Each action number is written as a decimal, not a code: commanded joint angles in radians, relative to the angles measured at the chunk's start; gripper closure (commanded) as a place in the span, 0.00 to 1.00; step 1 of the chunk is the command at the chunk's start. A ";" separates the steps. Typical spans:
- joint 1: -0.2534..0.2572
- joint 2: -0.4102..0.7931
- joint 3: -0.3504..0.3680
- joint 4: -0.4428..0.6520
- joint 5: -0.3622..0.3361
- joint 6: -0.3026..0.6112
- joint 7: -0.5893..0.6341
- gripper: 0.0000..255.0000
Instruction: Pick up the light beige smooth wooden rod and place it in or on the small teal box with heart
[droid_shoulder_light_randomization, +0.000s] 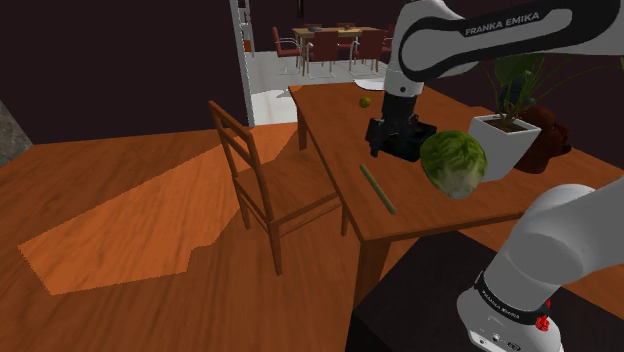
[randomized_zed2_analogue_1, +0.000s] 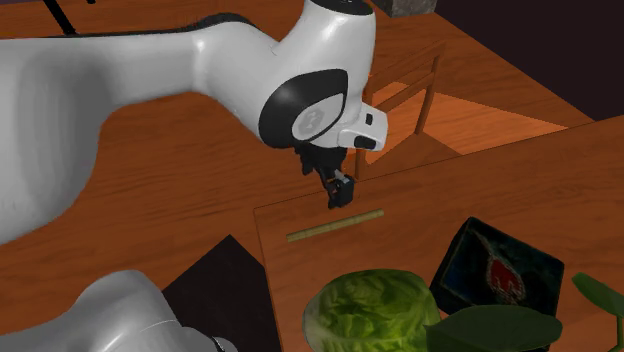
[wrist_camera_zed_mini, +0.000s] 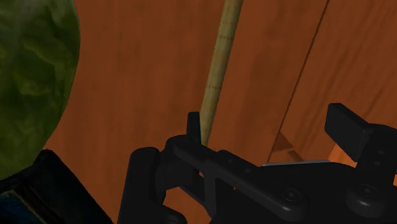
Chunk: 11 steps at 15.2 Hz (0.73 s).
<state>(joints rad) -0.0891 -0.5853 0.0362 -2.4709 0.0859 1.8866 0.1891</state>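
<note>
Gripper (randomized_zed2_analogue_1: 337, 191) hovers just above the rod (randomized_zed2_analogue_1: 336, 226), fingers (wrist_camera_zed_mini: 347, 124) spread, nothing between them. The rod is a thin tan-olive stick lying flat on the table (randomized_zed2_analogue_1: 520, 180), centre of the second exterior view, close to the table's edge. It is well apart from the dark teal box with a red heart (randomized_zed2_analogue_1: 497, 268) at lower right. A lettuce head (randomized_zed2_analogue_1: 370, 310) sits low in frame, beside the box.

Long axis:
- Second exterior view: lower left to upper right, roughly along the table edge.
- Shoulder view: upper left to lower right.
- Wrist view: the rod runs straight away from the hand, its near end meeting one finger rather than the gap.

Judgement: approach step, grasp not yet made. The closing line already looks roughly crosswise to the rod. Shift sideways until the rod sits midway between the fingers, aim nearer mid-length, then descend and close.
</note>
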 joint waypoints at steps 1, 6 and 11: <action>-0.017 0.050 -0.010 -0.023 0.013 0.057 0.025 0.00; -0.051 0.192 -0.036 -0.061 0.055 0.198 0.077 0.00; -0.057 0.272 -0.044 -0.095 0.082 0.297 0.089 0.00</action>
<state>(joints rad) -0.1453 -0.3282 -0.0059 -2.5611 0.1653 2.1636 0.2817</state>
